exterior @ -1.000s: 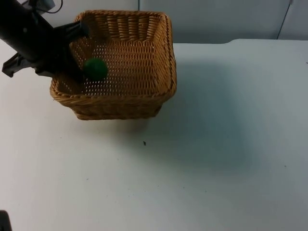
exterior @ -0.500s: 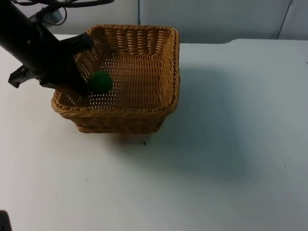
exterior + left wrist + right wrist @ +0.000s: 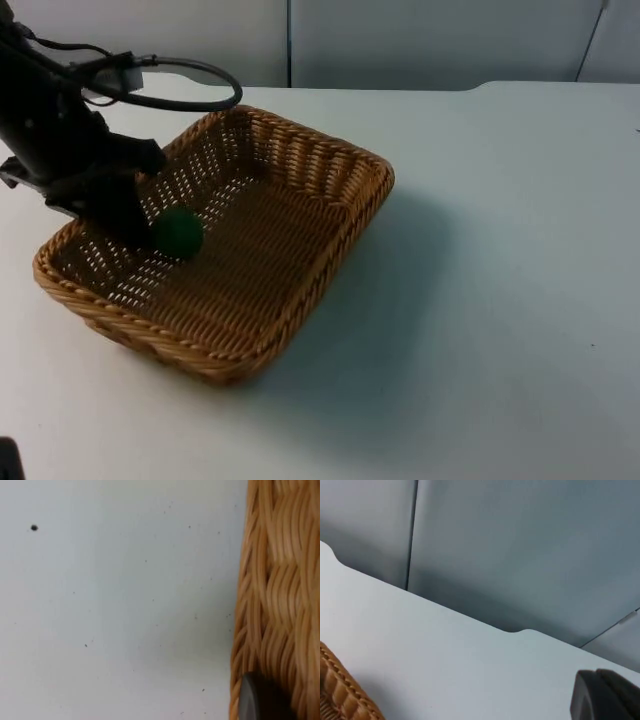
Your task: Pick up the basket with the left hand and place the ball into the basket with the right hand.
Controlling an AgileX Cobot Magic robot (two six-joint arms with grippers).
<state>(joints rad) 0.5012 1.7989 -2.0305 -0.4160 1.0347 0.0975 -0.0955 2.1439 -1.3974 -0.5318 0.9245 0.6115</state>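
Here the left gripper (image 3: pixel 125 215) is clamped on the near-left wall of the basket (image 3: pixel 300 290), tilting it above the table (image 3: pixel 480 300) so the green ball (image 3: pixel 178 232) rests inside (task likely finished), while the right gripper (image 3: pixel 605 697), whose fingers are shut on nothing, waits near the partition wall (image 3: pixel 520 555).

The basket (image 3: pixel 250 260) is woven wicker, tan, with a ribbed, rough rim and an open, lattice-like weave in its walls and floor; in the left wrist view its braided strands (image 3: pixel 280 595) look slightly glossy. Just beside the left gripper (image 3: pixel 128 222), whose black surface is matt like hard plastic, the ball (image 3: pixel 178 232) is dark green and dull, with a soft, fuzzy look. The table (image 3: pixel 480 300) is white, smooth and matt, with a few dark specks.
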